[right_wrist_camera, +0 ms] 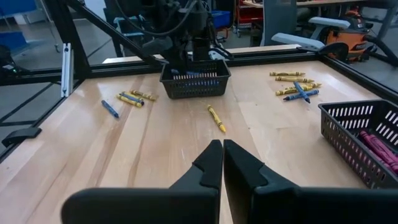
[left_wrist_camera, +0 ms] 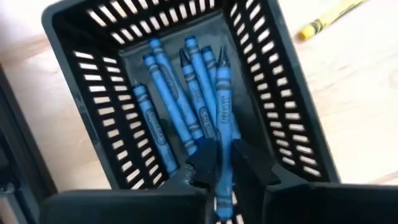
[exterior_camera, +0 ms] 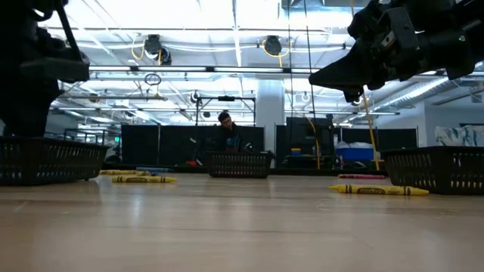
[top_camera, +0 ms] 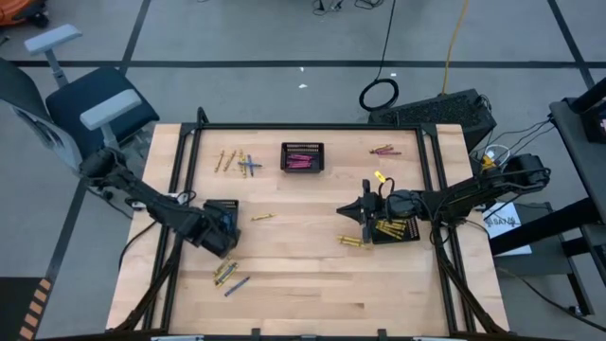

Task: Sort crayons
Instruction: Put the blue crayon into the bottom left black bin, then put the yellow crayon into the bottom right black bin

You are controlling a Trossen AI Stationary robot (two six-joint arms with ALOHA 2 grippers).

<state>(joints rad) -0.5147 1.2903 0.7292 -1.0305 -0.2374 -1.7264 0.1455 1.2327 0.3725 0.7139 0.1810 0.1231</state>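
My left gripper [top_camera: 225,230] hangs over the left black basket [top_camera: 220,212] and is shut on a blue crayon [left_wrist_camera: 222,118]. Several blue crayons [left_wrist_camera: 174,106] lie on that basket's floor. My right gripper [top_camera: 352,210] is shut and empty, above the table just left of the right basket [top_camera: 395,228], which holds yellow crayons. In its wrist view the shut fingers [right_wrist_camera: 222,163] point toward a loose yellow crayon [right_wrist_camera: 216,118]. The far basket [top_camera: 302,156] holds pink crayons. My left gripper pinches the blue crayon between its two fingers [left_wrist_camera: 205,163], on its lower part [left_wrist_camera: 222,177]. The fingers come from above, pointing down into the basket. The crayon's pointed end [left_wrist_camera: 222,59] reaches out past the fingertips over the crayons that lie in the basket.
Loose crayons lie on the table: yellow and blue at the far left [top_camera: 238,163], one yellow in the middle [top_camera: 262,218], yellow ones near the right basket [top_camera: 352,242], some at the near left [top_camera: 228,276], some at the far right [top_camera: 383,150]. A black frame borders the table.
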